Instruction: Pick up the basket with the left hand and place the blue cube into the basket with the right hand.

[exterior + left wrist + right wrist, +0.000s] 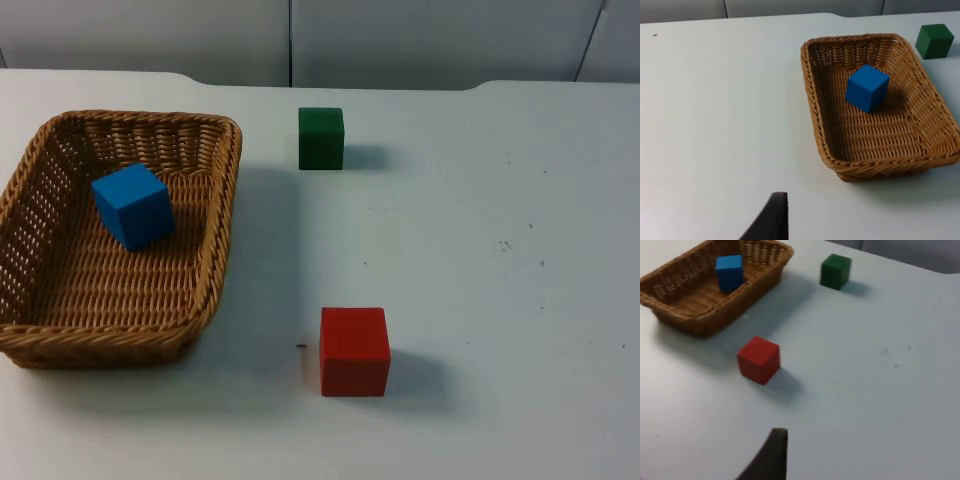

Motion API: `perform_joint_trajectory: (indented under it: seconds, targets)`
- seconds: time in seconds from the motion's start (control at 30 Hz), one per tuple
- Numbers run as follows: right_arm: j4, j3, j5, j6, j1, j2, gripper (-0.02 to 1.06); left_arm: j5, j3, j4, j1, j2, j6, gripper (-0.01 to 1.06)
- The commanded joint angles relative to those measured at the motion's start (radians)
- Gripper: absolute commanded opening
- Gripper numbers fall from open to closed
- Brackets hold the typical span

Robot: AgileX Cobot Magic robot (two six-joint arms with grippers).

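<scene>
Evidently the cube [132,205] already lies in the basket [222,210] on the table [480,250]; both grippers' states cannot be told, so retreat without disturbing either.

Woven wicker basket [222,210], matt tbl [480,300]

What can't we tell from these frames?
- Left gripper, right gripper: how far open cannot be told; each wrist view has one black fingertip cut by the edge.
- Basket: its left rim is cut off by the top view's edge.
- Blue cube: whether it lies flat or tilted on the weave is unclear.
</scene>
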Motion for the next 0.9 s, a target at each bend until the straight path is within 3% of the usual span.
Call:
perform_joint_trajectory:
  seconds: [0.0,0.07,0.2,0.27,0.53,0.7,0.87]
  targets:
    - [0.001,0.009,-0.013,-0.008,-0.064,-0.003,1.05,-0.009,0.003,-0.009,-0.004,-0.003,-0.005,1.05]
    - [0.001,0.009,-0.013,-0.008,-0.099,-0.003,1.05,-0.009,0.003,-0.009,-0.004,-0.003,-0.005,1.05]
    - [-0.014,0.009,-0.013,0.016,-0.277,-0.003,1.05,-0.009,0.003,-0.009,-0.004,-0.003,-0.005,1.05]
    - [-0.014,0.009,-0.013,0.014,-0.319,-0.003,1.05,-0.009,0.003,-0.009,-0.004,-0.003,-0.005,1.05]
    - [0.045,0.009,-0.015,-0.072,-0.580,-0.003,1.05,-0.009,0.003,-0.009,-0.004,-0.003,-0.005,1.05]
    - [0.068,0.009,-0.015,-0.102,-0.665,-0.003,1.05,-0.009,0.003,-0.009,-0.004,-0.003,-0.005,1.05]
    - [0.077,0.009,-0.015,-0.116,-0.686,-0.003,1.05,-0.009,0.003,-0.009,-0.004,-0.003,-0.005,1.05]
